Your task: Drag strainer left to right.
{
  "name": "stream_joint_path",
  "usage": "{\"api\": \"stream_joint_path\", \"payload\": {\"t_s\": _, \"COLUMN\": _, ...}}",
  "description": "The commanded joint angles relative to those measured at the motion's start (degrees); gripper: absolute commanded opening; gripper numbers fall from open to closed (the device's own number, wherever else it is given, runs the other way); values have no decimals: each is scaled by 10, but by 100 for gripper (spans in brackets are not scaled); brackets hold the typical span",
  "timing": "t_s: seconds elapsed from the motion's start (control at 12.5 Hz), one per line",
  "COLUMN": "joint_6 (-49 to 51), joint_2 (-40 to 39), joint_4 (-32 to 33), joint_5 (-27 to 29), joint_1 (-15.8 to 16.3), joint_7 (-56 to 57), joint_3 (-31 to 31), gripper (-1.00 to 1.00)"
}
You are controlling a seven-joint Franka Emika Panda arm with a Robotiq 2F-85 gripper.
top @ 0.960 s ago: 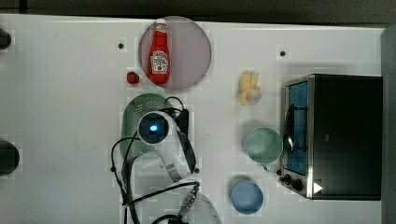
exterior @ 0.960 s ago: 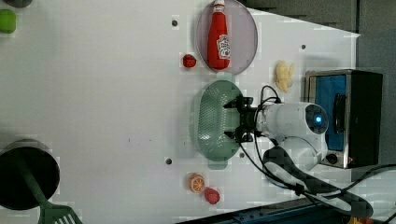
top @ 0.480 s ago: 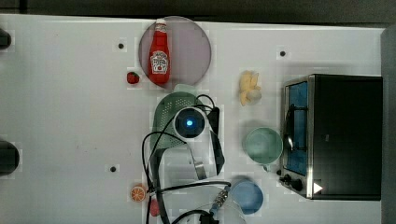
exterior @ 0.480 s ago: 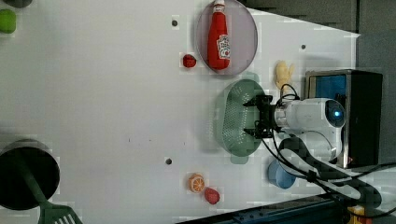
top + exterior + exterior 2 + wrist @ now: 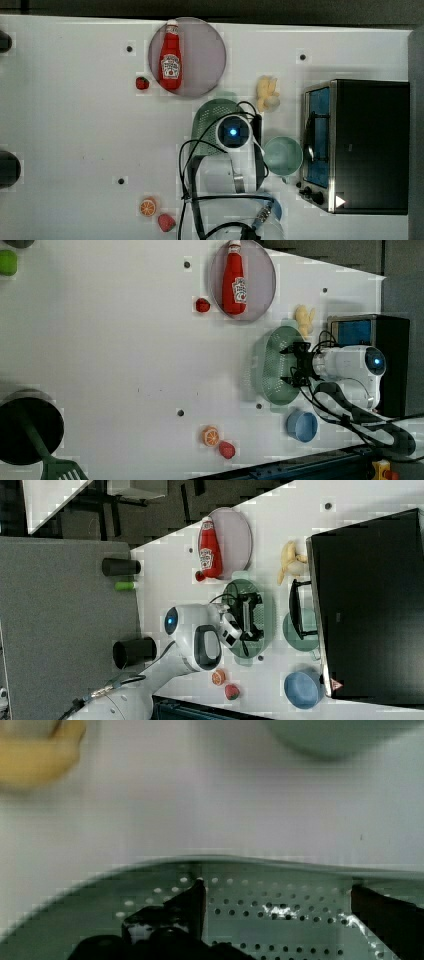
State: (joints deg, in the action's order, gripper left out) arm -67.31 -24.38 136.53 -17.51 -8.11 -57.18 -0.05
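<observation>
Now | arm reaches over table | pincer (image 5: 298, 365) spread wide, pointing down inside strainer (image 5: 270, 365)

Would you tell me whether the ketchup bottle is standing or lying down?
Lying down: the ketchup bottle rests lengthwise on the plate.

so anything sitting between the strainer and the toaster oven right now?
Yes. In the top view the small green bowl sits between the strainer and the toaster oven, close to the oven's front. The right view shows the same.
</observation>
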Motion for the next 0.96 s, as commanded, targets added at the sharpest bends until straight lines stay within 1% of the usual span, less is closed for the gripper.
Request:
{"api": "stream_joint_path", "payload": {"t_s": 0.08, "joint_6": -3, "joint_2": 15, "joint_4": 4, "joint_5": -2, "joint_1": -8, "joint_7": 61, "joint_3": -16, "gripper": 100}}
{"api": "stream_joint_path", "payload": {"t_s": 0.24, "joint_6": -7, "joint_2": 15, "joint_4": 4, "joint_5": -2, "joint_1": -9, "joint_7": 105, "joint_3": -22, "gripper": 100}}
{"api": "stream_joint_path", "payload": {"t_s": 0.4, "joint_6": -6, "joint_2": 31, "joint_4": 8, "joint_5": -1, "joint_1": -9, "joint_7": 170, "joint_3": -10, "gripper": 100}}
{"api": "stream_joint_path", "payload": {"t_s": 0.48, "joint_6": -5, "joint_2": 47, "joint_4": 10, "joint_5": -1, "joint_1": -9, "joint_7": 196, "joint_3": 1, "gripper": 100}}
{"api": "stream_joint_path", "payload": {"t_s": 0.64, "joint_6": 17, "joint_2": 96, "joint_4": 10, "joint_5": 3, "joint_1": -9, "joint_7": 207, "joint_3": 30, "gripper": 100}}
{"api": "stream_joint_path", "payload": {"t_s": 0.8, "joint_6": 83, "joint_2": 154, "joint_4": 0, "joint_5": 3, "joint_1": -9, "joint_7": 208, "joint_3": 56, "gripper": 100}}
{"api": "stream_joint_path", "payload": {"t_s": 0.96, "joint_6": 179, "joint_2": 209, "joint_4": -23, "joint_5": 4, "joint_1": -8, "joint_7": 214, "joint_3": 75, "gripper": 100}}
